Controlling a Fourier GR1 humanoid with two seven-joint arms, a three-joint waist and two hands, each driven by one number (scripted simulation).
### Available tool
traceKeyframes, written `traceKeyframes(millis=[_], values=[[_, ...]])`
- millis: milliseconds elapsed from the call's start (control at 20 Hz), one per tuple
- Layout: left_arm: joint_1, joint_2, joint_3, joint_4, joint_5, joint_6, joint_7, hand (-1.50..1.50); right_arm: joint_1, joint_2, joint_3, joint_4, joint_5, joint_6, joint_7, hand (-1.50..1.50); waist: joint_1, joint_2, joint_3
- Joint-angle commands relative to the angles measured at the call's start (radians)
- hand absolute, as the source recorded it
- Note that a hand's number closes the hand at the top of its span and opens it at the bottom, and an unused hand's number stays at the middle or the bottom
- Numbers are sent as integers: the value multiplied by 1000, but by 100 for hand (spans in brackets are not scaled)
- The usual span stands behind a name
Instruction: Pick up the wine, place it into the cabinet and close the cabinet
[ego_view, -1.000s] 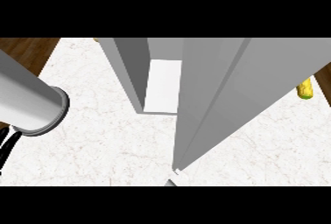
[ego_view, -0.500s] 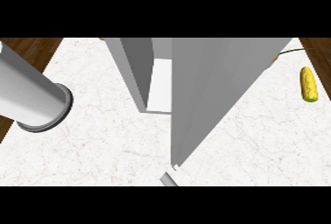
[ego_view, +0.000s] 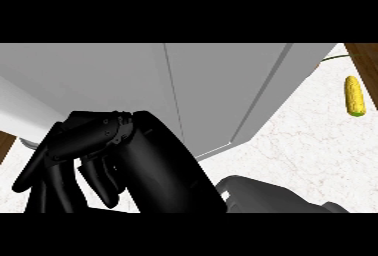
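Since the earlier frame your view has swung: the grey forearm that filled the left side is mostly hidden, and a black right hand (ego_view: 111, 160) now looms large in the lower left, right in front of the cabinet (ego_view: 221, 85). Its fingers (ego_view: 96, 175) hang down loosely curled, with nothing seen between them. Your right forearm (ego_view: 273, 197) shows only as a dark bulk at the bottom edge. The cabinet's door (ego_view: 111, 80) now reads as a flat grey front across the top of the view, hiding the wide opening that gaped before, but it still stands partly open. The wine is nowhere in view; by the task it should be inside the cabinet, but you cannot confirm that from here. The main risk now is the right hand: it sits so near the cabinet front that a careless pull back could catch the door's edge and swing it further open, or a further push could shove the whole cabinet across the tabletop (ego_view: 303, 150). Your view is also largely blocked by that hand, so you would be moving half blind. Open room lies toward the tabletop's right side, where bare marble runs out to the right edge, with only an ear of corn (ego_view: 354, 96) lying near the far right corner, well apart from both hands.
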Motion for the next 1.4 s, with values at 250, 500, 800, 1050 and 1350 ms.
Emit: traceKeyframes(millis=[250, 500, 800, 1050, 1350], values=[[24, -47, 80, 93, -23, -157, -25, -150, -249, 15, -208, 414, -218, 181, -159, 150, -11, 7, 0], [38, -17, 121, 36, 0, -122, 27, -150, -243, 15, -214, 502, -418, 474, -128, 150, 13, 12, 2], [56, -5, 171, 56, 6, -171, 60, -150, -270, 11, -180, 635, -567, 784, -15, 150, 7, 7, 2], [12, -73, 182, 141, -18, -208, 94, -150, -276, 15, -158, 810, -633, 886, -86, 150, -24, 8, 0], [47, -73, 253, 75, -5, -187, 146, -150, -366, 15, -211, 983, -724, 953, -167, 150, -5, 7, 2]])
